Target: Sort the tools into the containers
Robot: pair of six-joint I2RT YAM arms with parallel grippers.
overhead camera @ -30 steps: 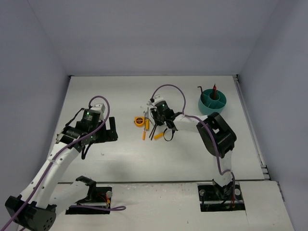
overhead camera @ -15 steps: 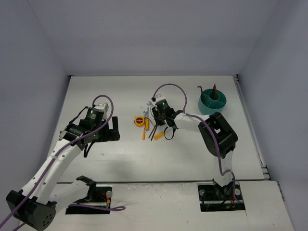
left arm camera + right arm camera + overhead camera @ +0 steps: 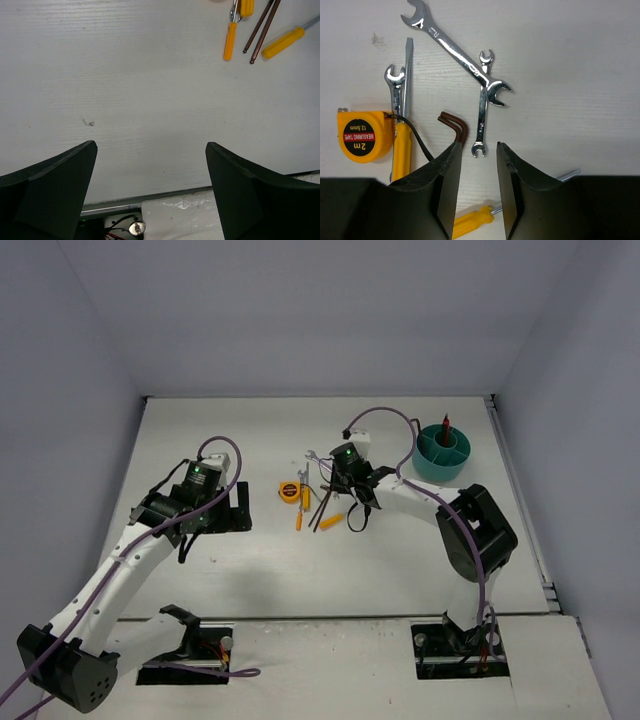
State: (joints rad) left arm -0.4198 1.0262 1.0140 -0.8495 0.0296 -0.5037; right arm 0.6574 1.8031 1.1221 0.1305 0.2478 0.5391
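Observation:
The tools lie in a loose pile mid-table: a yellow tape measure (image 3: 290, 492) (image 3: 361, 135), a large silver wrench (image 3: 455, 50), a small wrench (image 3: 482, 100), brown hex keys (image 3: 455, 125) and orange-handled screwdrivers (image 3: 401, 150) (image 3: 230, 42). My right gripper (image 3: 342, 490) (image 3: 478, 146) hovers over the pile, open by a narrow gap with nothing in it. The small wrench's lower end sits just beyond its tips. My left gripper (image 3: 235, 510) (image 3: 151, 145) is wide open over bare table left of the pile. The teal cup (image 3: 441, 455) at the back right holds a red-handled tool (image 3: 445, 427).
White walls close in the table (image 3: 250, 430) at the back and both sides. The right arm's purple cable (image 3: 385, 415) arcs between the pile and the cup. The table's near edge and a base plate (image 3: 165, 220) show below the left fingers.
The right wrist has shifted a little to the right over the pile and its jaws have widened. The left arm has crept right, toward the tools, still open.

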